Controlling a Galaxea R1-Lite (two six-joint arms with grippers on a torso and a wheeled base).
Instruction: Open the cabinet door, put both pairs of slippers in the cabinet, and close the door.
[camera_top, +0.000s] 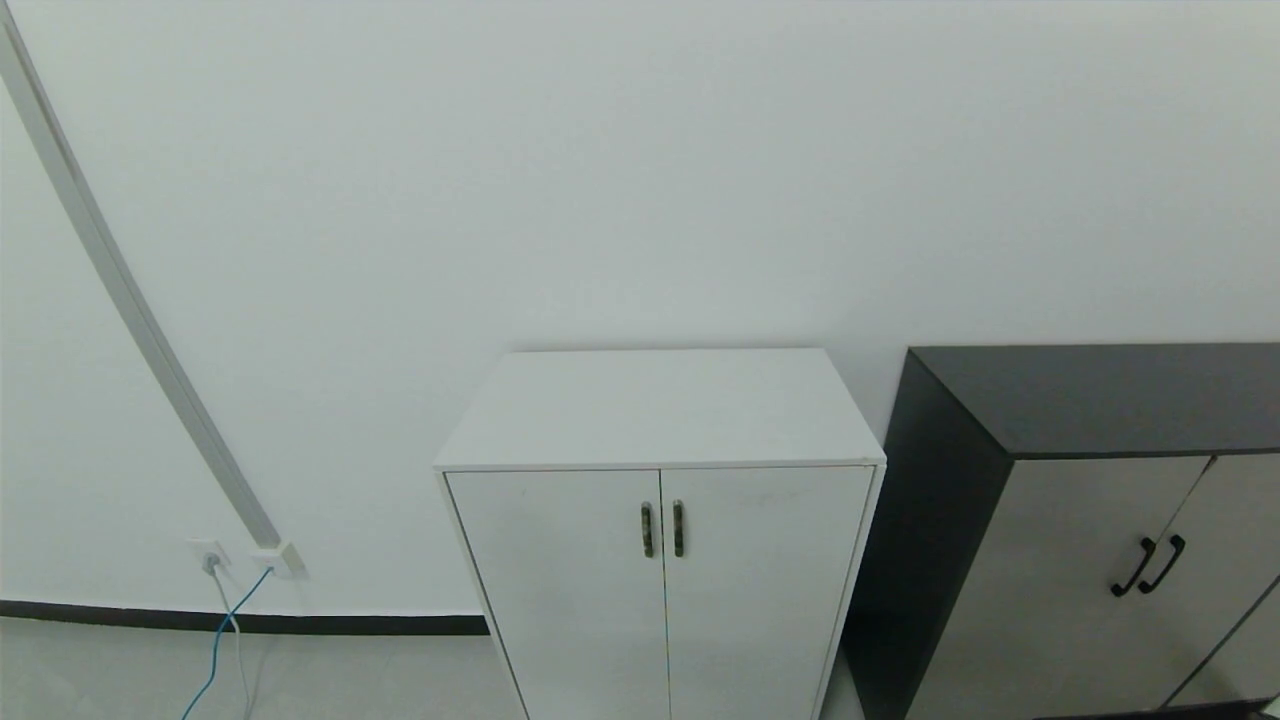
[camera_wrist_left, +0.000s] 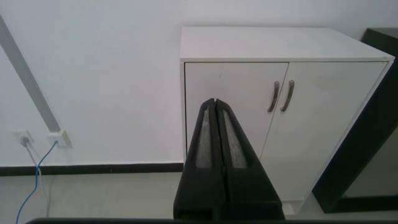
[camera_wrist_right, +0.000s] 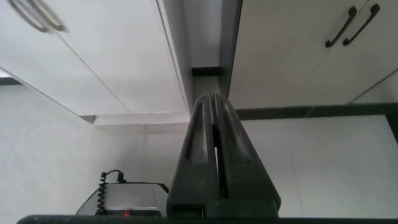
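Closed cabinet doors (camera_top: 570, 570) well beyond pressed-together left fingers (camera_wrist_left: 204, 143).

You are looking at a pale floor (camera_top: 380, 680) that is carrying the white cabinet (camera_top: 760, 580) with both doors shut, a dark cabinet (camera_top: 940, 550) standing just beside it on the robot's right, and a blue cable (camera_top: 212, 660) trailing down onto it at the left.
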